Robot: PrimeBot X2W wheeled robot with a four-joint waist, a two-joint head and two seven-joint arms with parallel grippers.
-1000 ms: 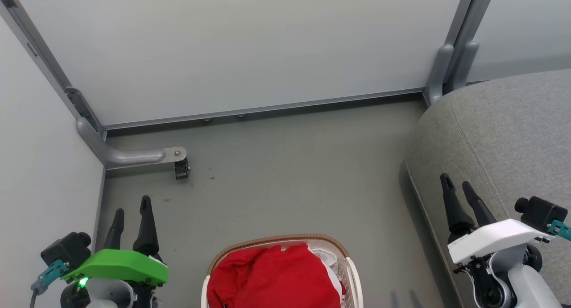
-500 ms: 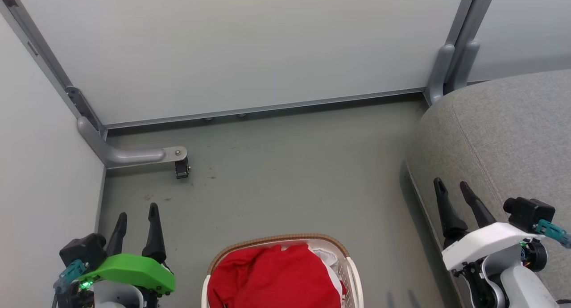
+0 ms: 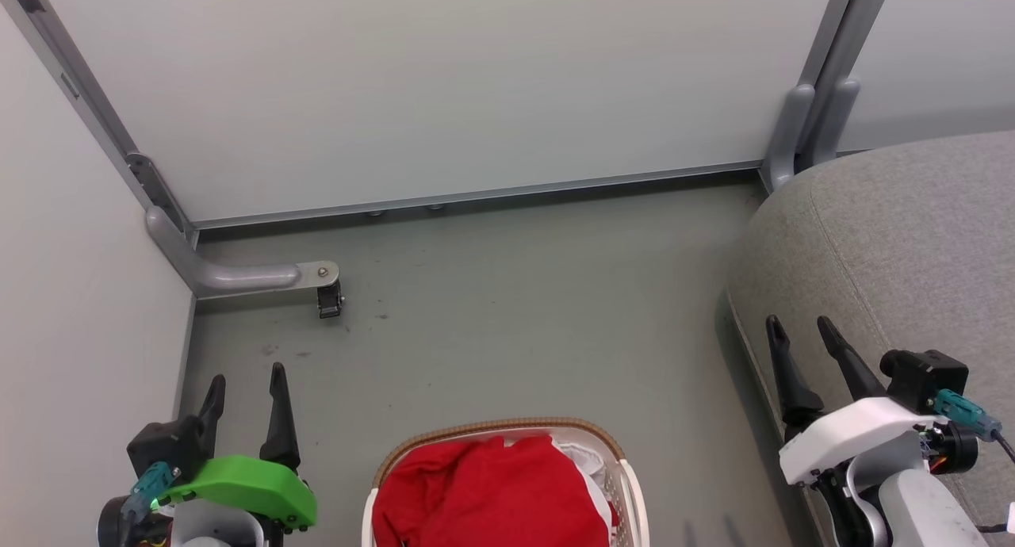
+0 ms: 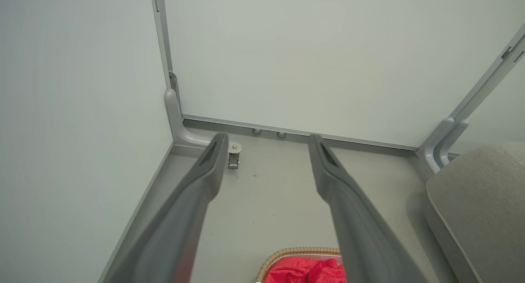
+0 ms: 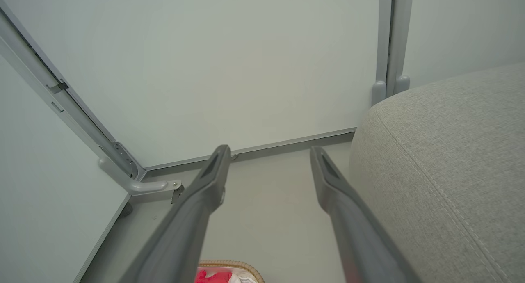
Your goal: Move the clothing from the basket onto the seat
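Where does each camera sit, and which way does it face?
Head view: on the head, facing forward and down at basket, clothing, seat; left gripper and right gripper show, open.
Left wrist view: on the left wrist, facing the wall along its own fingers.
Right wrist view: on the right wrist, facing the wall along its own fingers.
Shared: both wrist views catch basket rim and seat.

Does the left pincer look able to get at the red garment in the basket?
Probably yes: the left pincer is open beside the basket, the red garment lies uncovered on top, and nothing stands between them.
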